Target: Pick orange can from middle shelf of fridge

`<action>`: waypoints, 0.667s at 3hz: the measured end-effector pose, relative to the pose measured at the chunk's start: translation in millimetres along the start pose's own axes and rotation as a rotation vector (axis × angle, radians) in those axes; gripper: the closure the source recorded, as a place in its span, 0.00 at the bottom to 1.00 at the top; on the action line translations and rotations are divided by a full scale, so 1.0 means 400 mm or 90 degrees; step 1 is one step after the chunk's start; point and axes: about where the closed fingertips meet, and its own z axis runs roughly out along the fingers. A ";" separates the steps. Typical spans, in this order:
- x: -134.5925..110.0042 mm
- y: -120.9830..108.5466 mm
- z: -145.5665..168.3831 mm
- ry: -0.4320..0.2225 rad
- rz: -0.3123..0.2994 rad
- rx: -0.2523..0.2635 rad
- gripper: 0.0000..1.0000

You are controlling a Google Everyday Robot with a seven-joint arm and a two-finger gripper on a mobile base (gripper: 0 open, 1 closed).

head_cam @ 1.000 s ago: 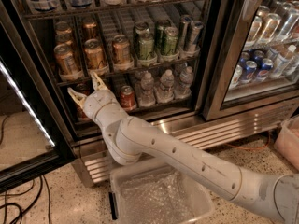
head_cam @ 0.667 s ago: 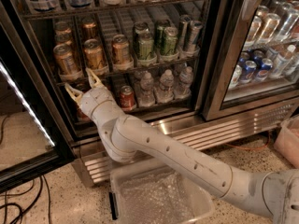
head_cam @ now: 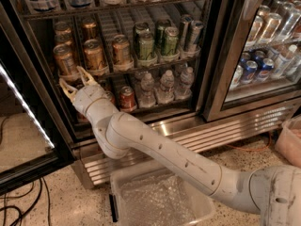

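Several orange cans stand in lanes on the left of the middle shelf (head_cam: 141,68) of the fridge (head_cam: 214,51); the front ones are at the far left (head_cam: 64,60), beside it (head_cam: 94,54) and further right (head_cam: 121,50). Green cans (head_cam: 146,46) stand to their right. My gripper (head_cam: 76,81) is open and empty, its fingers (head_cam: 86,74) spread just below the shelf's front rail, under the two leftmost orange cans. My white arm (head_cam: 160,147) reaches in from the lower right.
A red can (head_cam: 127,98) and water bottles (head_cam: 165,86) stand on the lower shelf. The open glass door (head_cam: 23,107) hangs at the left. A clear plastic bin (head_cam: 160,199) sits on the floor below my arm. A second closed cooler door (head_cam: 263,46) is at the right.
My gripper has moved up and slightly left, from in front of the lower shelf to just below the middle shelf's front rail. The cans have not moved.
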 end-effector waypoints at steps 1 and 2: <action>0.005 0.001 0.025 0.000 0.003 -0.005 0.39; 0.012 -0.006 0.050 0.002 0.007 -0.008 0.37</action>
